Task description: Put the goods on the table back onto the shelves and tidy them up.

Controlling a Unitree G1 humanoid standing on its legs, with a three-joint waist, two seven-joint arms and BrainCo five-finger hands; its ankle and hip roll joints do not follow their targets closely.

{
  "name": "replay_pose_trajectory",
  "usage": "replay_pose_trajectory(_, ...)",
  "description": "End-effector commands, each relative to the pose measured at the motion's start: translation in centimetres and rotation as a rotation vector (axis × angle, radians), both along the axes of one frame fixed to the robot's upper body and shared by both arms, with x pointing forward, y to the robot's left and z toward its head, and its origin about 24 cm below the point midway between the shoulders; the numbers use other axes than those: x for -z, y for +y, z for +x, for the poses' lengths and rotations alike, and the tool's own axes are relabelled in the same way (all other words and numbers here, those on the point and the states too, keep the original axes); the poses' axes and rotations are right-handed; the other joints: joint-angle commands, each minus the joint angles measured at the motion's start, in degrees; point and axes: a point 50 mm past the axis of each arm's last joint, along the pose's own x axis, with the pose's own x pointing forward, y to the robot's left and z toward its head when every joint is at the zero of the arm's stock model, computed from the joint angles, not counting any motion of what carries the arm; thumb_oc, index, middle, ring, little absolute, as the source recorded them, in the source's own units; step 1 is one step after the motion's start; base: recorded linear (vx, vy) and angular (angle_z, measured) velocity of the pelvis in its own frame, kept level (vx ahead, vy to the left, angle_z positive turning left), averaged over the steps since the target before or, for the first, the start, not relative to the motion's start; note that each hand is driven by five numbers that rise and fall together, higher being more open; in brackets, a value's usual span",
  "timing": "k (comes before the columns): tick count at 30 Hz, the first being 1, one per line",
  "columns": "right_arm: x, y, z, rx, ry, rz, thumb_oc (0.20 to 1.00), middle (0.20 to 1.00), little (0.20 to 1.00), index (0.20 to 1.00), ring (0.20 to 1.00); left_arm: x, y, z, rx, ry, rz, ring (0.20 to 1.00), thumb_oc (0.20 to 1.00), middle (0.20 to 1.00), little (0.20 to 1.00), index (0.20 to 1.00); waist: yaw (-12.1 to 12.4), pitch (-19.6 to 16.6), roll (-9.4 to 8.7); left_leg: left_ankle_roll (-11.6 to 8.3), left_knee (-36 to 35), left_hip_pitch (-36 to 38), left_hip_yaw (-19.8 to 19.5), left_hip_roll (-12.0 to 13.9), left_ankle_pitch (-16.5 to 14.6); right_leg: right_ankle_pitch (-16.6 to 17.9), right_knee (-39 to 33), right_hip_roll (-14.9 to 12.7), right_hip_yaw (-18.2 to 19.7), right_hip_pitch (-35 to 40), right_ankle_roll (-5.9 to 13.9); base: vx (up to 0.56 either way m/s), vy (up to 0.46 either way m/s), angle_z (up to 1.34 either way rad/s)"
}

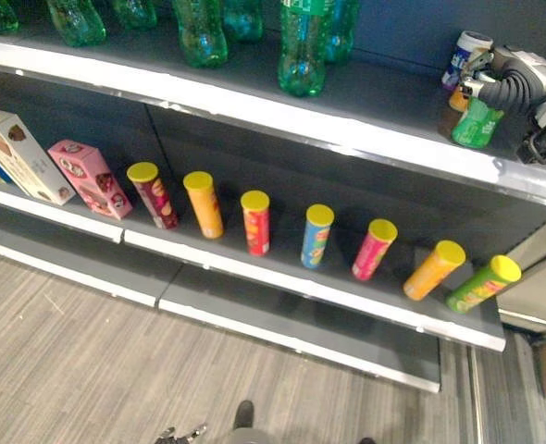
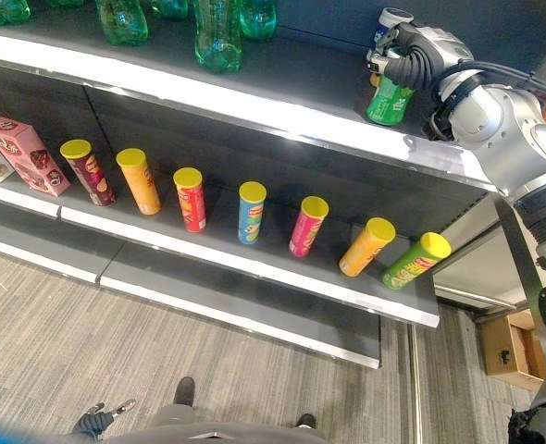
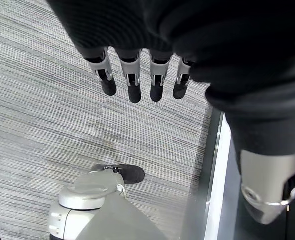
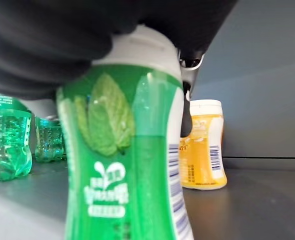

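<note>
- Two shelves are in play: the upper shelf (image 2: 254,102) has green soda bottles (image 2: 219,37) towards its left end, and the lower shelf (image 2: 254,268) has a row of yellow-lidded chip cans (image 2: 191,198) with a pink box (image 2: 28,155) and a white box (image 1: 18,153) at the left end.
- Up on the right end of the upper shelf, the right hand (image 2: 412,57) is clamped over the top of a green bottle (image 2: 389,102), dark cover and fingers wrapped round its white cap. Bottle is upright, and its base seems to sit on the shelf board, though I can't tell for sure.
- Close beside it are a yellow jar (image 4: 202,145) and a white-capped blue container (image 2: 390,23), further back on the same shelf.
- Left hand (image 3: 132,75) just hangs down low over the grey striped floor (image 3: 47,115), fingers straight and relaxed, nothing in it.
- Off to the right, on the floor past the shelf end, there's a cardboard box (image 2: 509,350).
</note>
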Motion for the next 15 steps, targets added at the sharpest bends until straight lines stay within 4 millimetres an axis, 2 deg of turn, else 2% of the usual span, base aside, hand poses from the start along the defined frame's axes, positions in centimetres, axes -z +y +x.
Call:
replay_pose_trajectory(1, -2.4, -0.9, -0.4, 0.058, -0.080, -0.043, 1.000, 1.000, 1.000, 1.000, 1.000, -0.7, 0.6, 2.4, 0.017, -0.071, 0.027, 1.000, 1.000, 1.000, 1.000, 1.000, 1.23, 0.85, -0.76, -0.71, 1.07, 3.25, 4.00, 0.06, -7.64, -5.26, 3.71, -1.58, -1.05, 0.71, 0.81, 0.00, 0.000, 0.00)
replay_pose_trajectory(7, -3.3, -1.1, -0.9, 0.059, -0.132, -0.033, 1.000, 1.000, 1.000, 1.000, 1.000, -0.7, 0.7, 2.3, 0.006, -0.072, 0.030, 1.000, 1.000, 1.000, 1.000, 1.000, 1.21, 0.90, -1.04, -0.63, 1.16, 3.34, 4.08, 0.10, -7.74, -5.23, 3.72, -1.45, -0.90, 0.65, 0.78, 0.00, 0.000, 0.00)
replay_pose_trajectory(12, -4.9, -1.2, -1.8, 0.062, -0.223, -0.025, 1.000, 1.000, 1.000, 1.000, 1.000, -0.7, 0.8, 2.1, -0.007, -0.070, 0.034, 1.000, 1.000, 1.000, 1.000, 1.000, 1.16, 0.92, -0.98, -0.63, 1.14, 3.82, 4.43, 0.24, -8.00, -5.25, 3.65, -1.35, -0.60, 0.89, 0.81, 0.00, 0.000, 0.00)
replay_pose_trajectory(13, -5.5, -1.2, -2.3, 0.056, -0.260, -0.021, 1.000, 1.000, 1.000, 1.000, 1.000, -0.8, 0.9, 2.1, -0.013, -0.072, 0.036, 1.000, 1.000, 1.000, 1.000, 1.000, 0.99, 0.78, -1.09, -0.53, 1.11, 3.67, 4.38, 0.10, -7.95, -5.12, 3.59, -1.47, -0.59, 0.74, 0.88, 0.00, 0.000, 0.00)
replay_pose_trajectory(14, -7.1, -0.8, -4.3, 0.008, -0.377, -0.010, 1.000, 1.000, 1.000, 1.000, 1.000, -0.7, 0.9, 1.9, -0.032, -0.072, 0.040, 1.000, 1.000, 1.000, 1.000, 1.000, 0.42, 0.63, -1.08, -0.45, 1.05, 3.75, 4.53, 0.06, -8.12, -5.14, 3.59, -1.41, -0.36, 0.57, 0.93, 0.00, 0.033, 0.02)
replay_pose_trajectory(15, -7.6, -0.6, -5.3, -0.015, -0.425, -0.012, 1.000, 1.000, 1.000, 1.000, 1.000, -0.7, 0.9, 1.8, -0.040, -0.070, 0.040, 1.000, 1.000, 1.000, 1.000, 1.000, 0.08, 0.57, -1.01, -0.41, 1.03, 3.81, 4.58, 0.07, -8.19, -5.16, 3.63, -1.40, -0.26, 0.53, 0.94, 0.01, 0.035, 0.01)
